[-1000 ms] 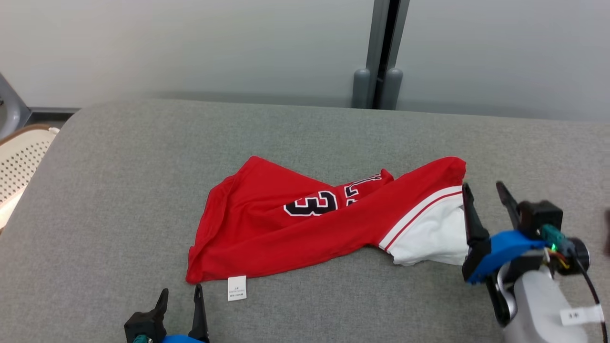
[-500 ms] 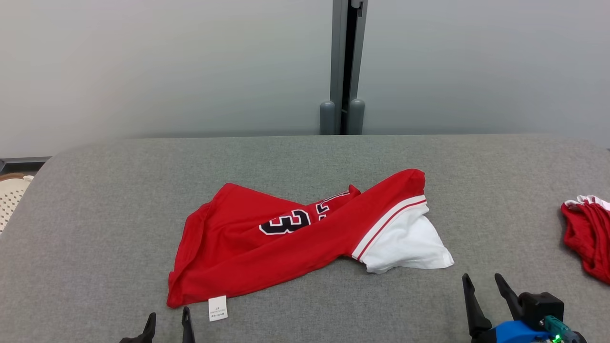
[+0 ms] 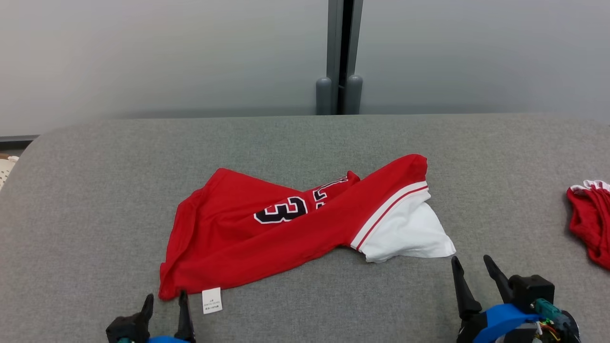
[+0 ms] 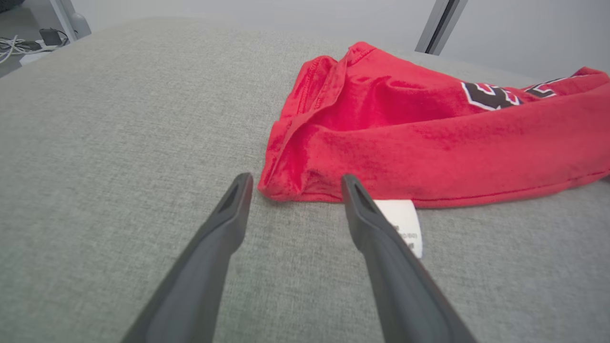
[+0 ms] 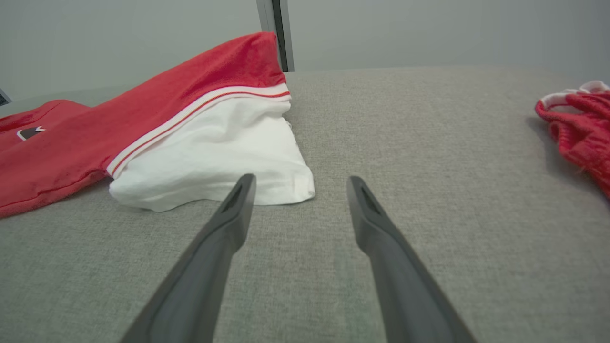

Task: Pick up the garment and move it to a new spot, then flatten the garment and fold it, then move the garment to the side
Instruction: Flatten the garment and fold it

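While the garment (image 3: pixel 286 238) lies crumpled on the tabletop (image 3: pixel 95 190), long axis left-right, its red corner is noted just ahead of the wide, empty left pincer (image 3: pixel 166 296); the white end is noted near the wide, empty right pincer (image 3: pixel 471 259).

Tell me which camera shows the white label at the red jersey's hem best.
The left wrist view: the label is close and large, poking out under the red jersey, though one finger of the left gripper covers its edge. The head view shows it whole but tiny. The right wrist view faces the jersey's white end.
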